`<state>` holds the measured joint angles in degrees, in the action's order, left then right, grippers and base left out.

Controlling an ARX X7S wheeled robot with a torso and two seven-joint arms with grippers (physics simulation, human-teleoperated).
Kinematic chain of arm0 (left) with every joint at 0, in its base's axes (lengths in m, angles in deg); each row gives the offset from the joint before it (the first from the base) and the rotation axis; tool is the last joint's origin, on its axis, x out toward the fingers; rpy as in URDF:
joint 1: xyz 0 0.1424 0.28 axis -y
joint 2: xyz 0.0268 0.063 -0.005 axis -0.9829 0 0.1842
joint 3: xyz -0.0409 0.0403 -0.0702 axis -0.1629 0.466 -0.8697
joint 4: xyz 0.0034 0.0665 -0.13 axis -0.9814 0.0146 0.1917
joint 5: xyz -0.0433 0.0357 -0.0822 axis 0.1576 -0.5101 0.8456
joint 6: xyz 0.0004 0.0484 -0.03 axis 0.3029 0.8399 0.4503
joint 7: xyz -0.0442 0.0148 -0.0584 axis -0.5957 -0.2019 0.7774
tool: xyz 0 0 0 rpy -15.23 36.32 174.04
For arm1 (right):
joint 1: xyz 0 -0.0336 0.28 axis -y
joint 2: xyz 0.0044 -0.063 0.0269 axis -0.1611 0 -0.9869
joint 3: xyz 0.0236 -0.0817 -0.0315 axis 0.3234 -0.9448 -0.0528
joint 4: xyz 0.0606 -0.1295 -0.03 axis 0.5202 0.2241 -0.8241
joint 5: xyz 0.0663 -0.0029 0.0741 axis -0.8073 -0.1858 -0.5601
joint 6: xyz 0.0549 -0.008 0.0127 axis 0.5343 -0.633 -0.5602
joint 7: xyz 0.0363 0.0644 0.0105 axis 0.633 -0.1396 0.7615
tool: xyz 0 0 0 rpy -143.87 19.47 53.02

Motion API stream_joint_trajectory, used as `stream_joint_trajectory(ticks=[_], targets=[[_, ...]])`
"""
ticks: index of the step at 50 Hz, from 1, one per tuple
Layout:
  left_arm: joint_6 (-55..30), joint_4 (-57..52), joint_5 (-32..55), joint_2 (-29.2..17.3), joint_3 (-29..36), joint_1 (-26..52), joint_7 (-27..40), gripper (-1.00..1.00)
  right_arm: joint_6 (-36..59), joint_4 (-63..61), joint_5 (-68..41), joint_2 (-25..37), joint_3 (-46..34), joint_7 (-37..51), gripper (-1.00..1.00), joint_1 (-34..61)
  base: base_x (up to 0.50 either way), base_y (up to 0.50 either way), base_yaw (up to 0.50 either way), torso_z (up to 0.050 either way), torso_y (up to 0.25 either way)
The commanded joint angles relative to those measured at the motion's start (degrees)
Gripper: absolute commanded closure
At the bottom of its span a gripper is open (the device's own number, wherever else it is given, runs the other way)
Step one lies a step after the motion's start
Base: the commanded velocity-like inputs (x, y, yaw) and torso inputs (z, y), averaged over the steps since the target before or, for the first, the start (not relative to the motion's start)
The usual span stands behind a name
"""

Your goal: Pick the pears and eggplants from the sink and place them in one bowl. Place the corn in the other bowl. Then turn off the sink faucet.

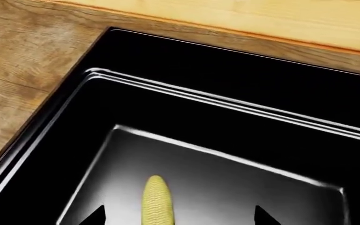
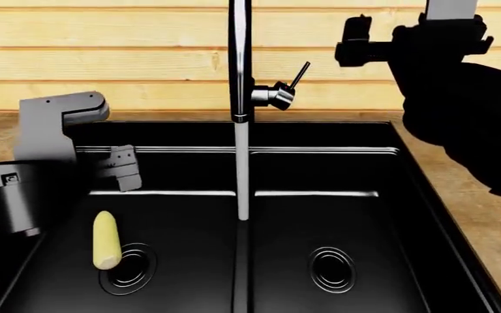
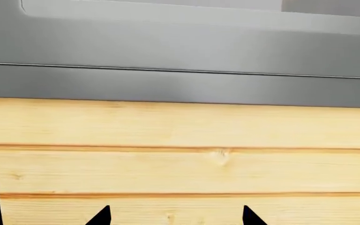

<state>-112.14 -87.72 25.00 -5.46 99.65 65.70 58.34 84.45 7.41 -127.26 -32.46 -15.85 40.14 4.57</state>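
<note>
while water ran from the sink faucet (image 2: 241, 62), the corn (image 2: 105, 239) lay in the sink (image 2: 425, 195) at 8 o'clock. the left gripper (image 2: 122, 168) was spread above it. the right gripper (image 3: 175, 216) was also spread, holding nothing.

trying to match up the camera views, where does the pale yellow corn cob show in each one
Head view: the pale yellow tapered corn cob lies in the left basin, beside the round drain.
Left wrist view: the cob is at the bottom edge, on the basin floor, between the gripper tips.
Right wrist view: not in it; wooden wall with a grey panel above it.
Shared landmark: the black sink.
</note>
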Motion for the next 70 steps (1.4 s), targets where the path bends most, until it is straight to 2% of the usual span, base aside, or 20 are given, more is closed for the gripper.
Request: stream_joint_trajectory(ticks=[1, 11, 36, 52, 70], targets=[[0.03, 0.31, -0.15, -0.29, 1.81, -2.63, 0.21, -1.00, -1.09, 0.78, 0.50, 0.18, 0.07, -0.77, -1.00, -1.23, 0.00, 0.00, 0.00, 0.000, 0.000], [1.15, 4.25, -7.51, 1.57, 4.86, -4.55, -6.98, -1.00, -1.39, 0.51, 0.73, 0.09, 0.05, -0.74, -1.00, -1.77, 0.00, 0.00, 0.00, 0.000, 0.000], [2.99, 7.48, -15.42, 2.57, 9.90, -7.62, -11.72, -1.00, -2.53, 0.59, 0.67, 0.62, 0.78, -1.33, -1.00, -2.93, 0.00, 0.00, 0.00, 0.000, 0.000], [6.72, 13.50, -23.44, 3.75, 13.88, -6.97, -18.78, -1.00, -2.56, 0.11, 0.68, 0.74, 0.93, -1.41, -1.00, -3.25, 0.00, 0.00, 0.00, 0.000, 0.000], [11.20, 18.73, -28.59, 4.16, 16.18, -8.46, -24.33, -1.00, -2.55, -0.23, 0.64, 0.84, 1.16, -1.25, -1.00, -3.56, 0.00, 0.00, 0.00, 0.000, 0.000]])
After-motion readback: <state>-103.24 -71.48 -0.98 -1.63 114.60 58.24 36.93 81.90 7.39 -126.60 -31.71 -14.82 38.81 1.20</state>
